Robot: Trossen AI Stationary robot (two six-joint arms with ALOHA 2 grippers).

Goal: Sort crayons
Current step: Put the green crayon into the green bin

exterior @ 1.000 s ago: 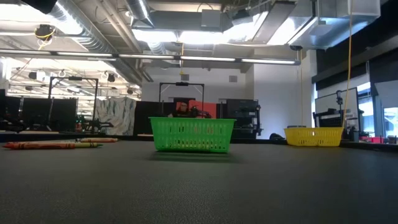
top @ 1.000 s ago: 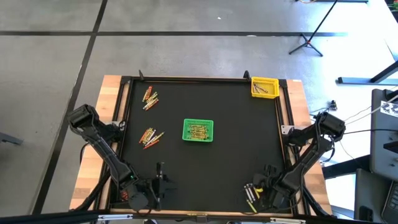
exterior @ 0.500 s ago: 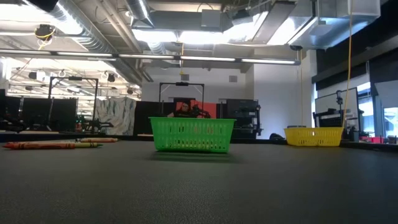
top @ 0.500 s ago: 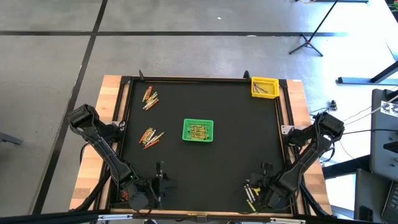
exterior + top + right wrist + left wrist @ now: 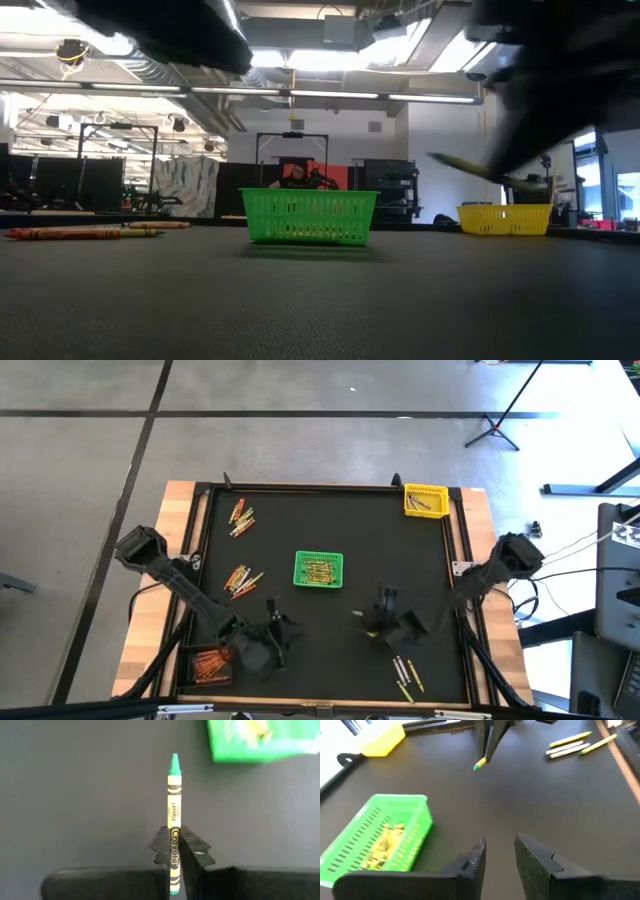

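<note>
We cannot count the crayons in the green basket (image 5: pixel 319 570). Right gripper (image 5: pixel 173 851) clenches one green crayon (image 5: pixel 173 805); left gripper (image 5: pixel 499 856) hangs parted, empty; four crayons (image 5: pixel 407 675) lie near the counter's (image 5: pixel 330 630) front edge.

Green-tipped crayon (image 5: pixel 173 815) with yellow, black-lettered wrapper; green mesh basket (image 5: pixel 319 570); yellow mesh basket (image 5: pixel 425 500); black worktop (image 5: pixel 330 520).

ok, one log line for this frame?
right gripper: jaws shut on green crayon, lifted | left gripper: jaws open, empty | green basket: mid-table | yellow basket: far corner
</note>
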